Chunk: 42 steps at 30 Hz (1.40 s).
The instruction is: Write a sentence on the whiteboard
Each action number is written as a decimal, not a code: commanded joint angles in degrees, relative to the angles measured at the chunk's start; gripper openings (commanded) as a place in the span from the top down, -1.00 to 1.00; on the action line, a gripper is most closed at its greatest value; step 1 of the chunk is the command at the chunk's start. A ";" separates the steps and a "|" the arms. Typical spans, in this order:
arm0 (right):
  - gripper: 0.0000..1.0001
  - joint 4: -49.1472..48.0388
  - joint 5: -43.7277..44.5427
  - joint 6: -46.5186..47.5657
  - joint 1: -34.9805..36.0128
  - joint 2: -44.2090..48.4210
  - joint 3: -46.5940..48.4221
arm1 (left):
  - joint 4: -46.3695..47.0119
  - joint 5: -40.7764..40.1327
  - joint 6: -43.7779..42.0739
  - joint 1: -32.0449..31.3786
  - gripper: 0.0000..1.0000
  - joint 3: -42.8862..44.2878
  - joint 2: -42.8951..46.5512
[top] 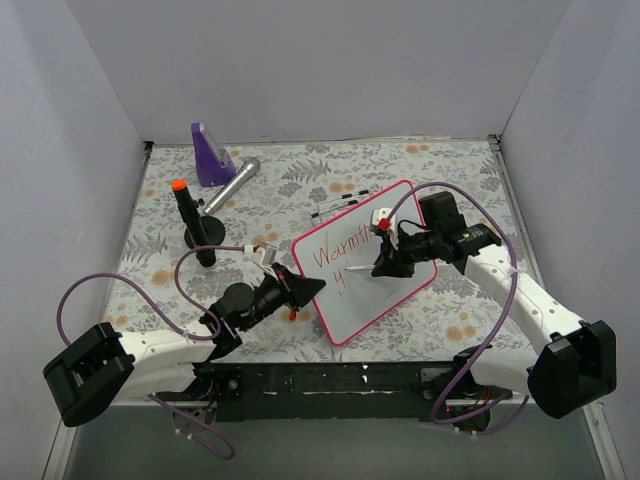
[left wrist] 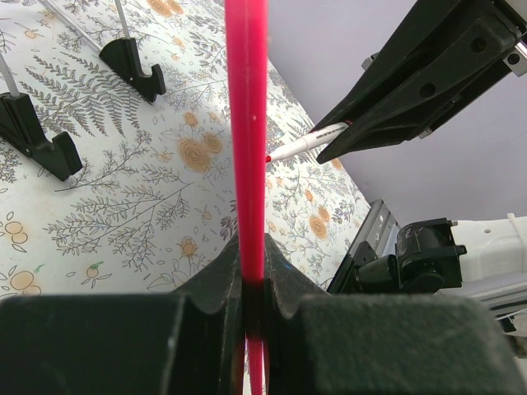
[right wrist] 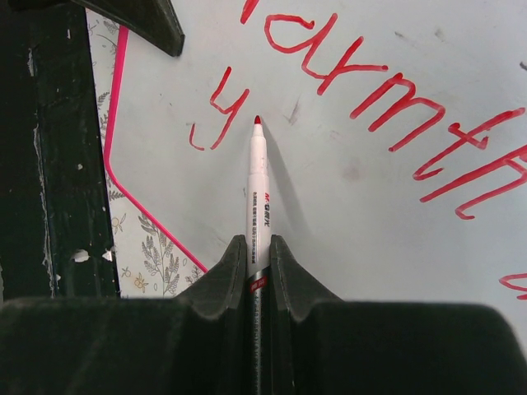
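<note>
The whiteboard [top: 385, 290] with its pink-red frame stands tilted at mid-table. The sentence [top: 345, 250] in red begins "Warmth" [right wrist: 370, 90] with a lone "y" [right wrist: 221, 107] below it. My left gripper [top: 305, 288] is shut on the board's left edge, and the pink frame edge [left wrist: 247, 123] runs up between its fingers [left wrist: 251, 263]. My right gripper [top: 385, 268] is shut on a white marker [right wrist: 258, 189]. The marker's red tip [right wrist: 257, 121] sits at the board just right of the "y". That marker [left wrist: 300, 146] also shows in the left wrist view.
A purple wedge-shaped object [top: 210, 155] and a silver cylinder [top: 232, 185] lie at the back left. A black post with an orange cap [top: 190, 225] stands left of the board. Black clip feet [left wrist: 132, 70] rest on the floral cloth behind the board. Walls close in three sides.
</note>
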<state>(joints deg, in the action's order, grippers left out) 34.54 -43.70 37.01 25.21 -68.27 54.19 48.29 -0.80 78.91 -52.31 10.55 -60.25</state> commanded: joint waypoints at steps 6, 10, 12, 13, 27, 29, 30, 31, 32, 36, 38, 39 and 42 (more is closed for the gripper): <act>0.97 -1.50 -0.68 -0.36 0.36 -0.20 0.12 | 4.62 0.71 -0.78 -0.16 1.00 0.44 0.31; 0.97 -1.67 -0.33 -0.54 0.36 -0.28 0.21 | 4.44 0.71 -0.78 -0.24 1.00 0.44 0.66; 0.97 -1.85 -0.24 -0.72 0.36 -0.28 0.12 | 4.62 0.71 -0.78 -0.24 1.00 0.44 0.66; 0.97 -1.94 -0.24 -0.63 0.36 -0.20 0.12 | 4.70 0.71 -0.78 -0.16 1.00 0.35 0.48; 0.97 -2.73 0.55 -1.51 0.37 0.07 0.12 | 4.79 0.71 -0.78 -0.16 1.00 0.44 0.57; 0.97 -2.82 0.90 -1.68 0.28 0.24 0.04 | 4.62 0.71 -0.78 -0.16 1.00 0.35 0.74; 0.97 -2.90 1.07 -1.77 0.19 0.24 0.03 | 4.53 0.71 -0.78 -0.24 1.00 0.44 1.01; 0.97 -3.08 1.34 -1.77 0.19 0.42 -0.14 | 4.44 0.71 -0.78 -0.16 1.00 0.35 1.01; 0.97 -3.17 1.34 -1.86 -0.07 0.51 -0.23 | 4.27 0.71 -0.78 -0.16 1.00 0.27 1.18; 0.97 -3.61 1.69 -2.03 -0.43 1.03 -0.76 | 4.09 0.71 -0.96 -0.16 1.00 0.18 1.45; 0.97 -3.61 1.95 -2.03 -0.60 1.03 -1.02 | 4.18 0.71 -0.87 -0.16 1.00 0.35 1.36; 0.97 -3.61 2.13 -2.03 -0.69 1.12 -1.19 | 4.18 0.71 -0.95 -0.24 1.00 0.35 1.27; 0.97 -3.26 2.57 -1.68 -0.87 1.12 -1.63 | 4.09 0.71 -0.96 -0.16 1.00 0.35 1.45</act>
<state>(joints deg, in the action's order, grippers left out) 32.62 -42.35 35.53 24.88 -68.20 53.47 48.36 -0.80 79.13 -52.31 10.55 -60.42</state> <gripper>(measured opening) 0.163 0.055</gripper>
